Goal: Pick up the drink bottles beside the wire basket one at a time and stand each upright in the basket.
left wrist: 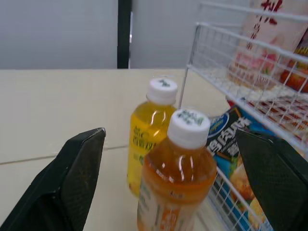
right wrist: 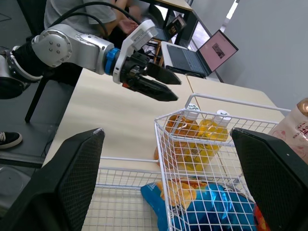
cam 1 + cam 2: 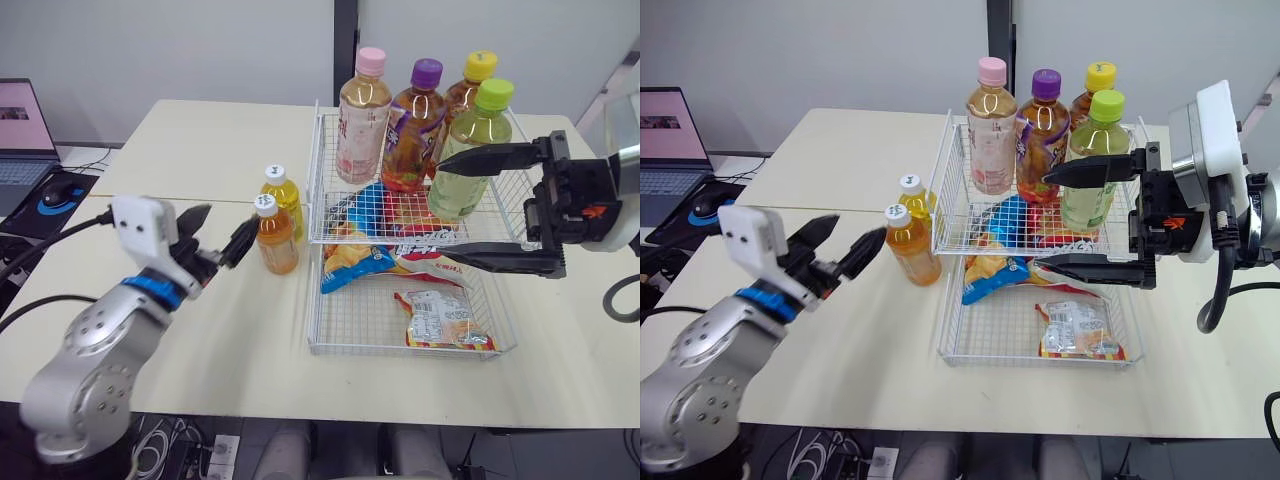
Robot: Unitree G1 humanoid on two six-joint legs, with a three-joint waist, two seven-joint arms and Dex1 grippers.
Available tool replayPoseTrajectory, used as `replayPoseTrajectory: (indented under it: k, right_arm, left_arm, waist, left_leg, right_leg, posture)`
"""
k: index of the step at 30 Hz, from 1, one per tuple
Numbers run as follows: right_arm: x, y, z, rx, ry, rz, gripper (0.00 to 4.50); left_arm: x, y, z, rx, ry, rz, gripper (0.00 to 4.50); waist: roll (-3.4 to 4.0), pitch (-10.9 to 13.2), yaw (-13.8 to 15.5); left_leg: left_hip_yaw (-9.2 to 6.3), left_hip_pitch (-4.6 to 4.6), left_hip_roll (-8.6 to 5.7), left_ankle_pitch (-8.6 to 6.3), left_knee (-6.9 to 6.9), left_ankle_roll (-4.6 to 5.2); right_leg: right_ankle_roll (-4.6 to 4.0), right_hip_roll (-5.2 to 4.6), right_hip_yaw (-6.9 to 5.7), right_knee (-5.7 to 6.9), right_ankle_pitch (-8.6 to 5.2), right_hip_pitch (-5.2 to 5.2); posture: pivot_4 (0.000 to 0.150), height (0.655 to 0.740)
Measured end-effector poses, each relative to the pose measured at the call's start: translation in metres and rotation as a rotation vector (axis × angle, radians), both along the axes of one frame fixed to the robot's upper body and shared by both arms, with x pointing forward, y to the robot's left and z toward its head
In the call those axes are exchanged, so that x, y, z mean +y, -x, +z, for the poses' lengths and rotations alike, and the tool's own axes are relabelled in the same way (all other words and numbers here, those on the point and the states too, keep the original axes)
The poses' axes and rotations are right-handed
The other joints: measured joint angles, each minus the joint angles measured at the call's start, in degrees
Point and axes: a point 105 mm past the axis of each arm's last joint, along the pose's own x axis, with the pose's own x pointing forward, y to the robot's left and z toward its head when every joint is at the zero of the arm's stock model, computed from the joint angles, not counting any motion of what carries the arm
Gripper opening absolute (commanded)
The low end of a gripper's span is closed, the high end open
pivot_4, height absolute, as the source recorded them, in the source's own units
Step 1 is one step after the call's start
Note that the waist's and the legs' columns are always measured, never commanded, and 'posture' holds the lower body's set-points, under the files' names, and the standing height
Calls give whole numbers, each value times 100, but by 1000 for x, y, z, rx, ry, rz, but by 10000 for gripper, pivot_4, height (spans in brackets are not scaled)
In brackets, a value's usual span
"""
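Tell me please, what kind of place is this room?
Most likely an office or a lab workspace used for robot trials. A laptop and a mouse sit to the robot's left, cables lie under the pale table, and plain partition walls stand behind.

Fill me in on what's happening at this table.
The robot is loading drink bottles into a wire basket. Four tall bottles already stand upright in its upper tier. Two small white-capped ones, the orange bottle and the yellow bottle, stand on the table beside it. The left gripper is open and lined up on the orange bottle, not yet touching it. The right gripper is open and empty by the basket.
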Motion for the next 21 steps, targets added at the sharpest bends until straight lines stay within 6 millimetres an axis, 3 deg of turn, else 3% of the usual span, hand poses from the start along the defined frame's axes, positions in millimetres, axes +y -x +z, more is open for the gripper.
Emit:
replayPoseTrajectory:
  k: [5, 10, 21]
  right_arm:
    - [1, 0, 0, 1, -11, 6, 45000]
    - [1, 1, 1, -3, -14, 6, 45000]
    - [2, 3, 2, -5, -23, 8, 45000]
  left_arm:
    - [-17, -14, -12, 57, 30, 17, 44505]
    - [-16, -26, -20, 87, 5, 75, 44505]
    - [-29, -35, -14, 73, -30, 22, 44505]
  waist:
    - [0, 0, -15]
    - [0, 0, -1]
    - [0, 0, -5]
  left_leg:
    - [4, 2, 3, 0, -2, 0]
    - [2, 1, 0, 0, -1, 0]
    - [1, 1, 1, 0, -1, 0]
  right_leg:
    - [0, 4, 3, 1, 0, -2]
    - [0, 3, 1, 1, 0, 0]
    - [0, 3, 1, 0, 0, 0]
  posture:
    - [1500, 7400]
    - [1500, 7400]
    - [1500, 7400]
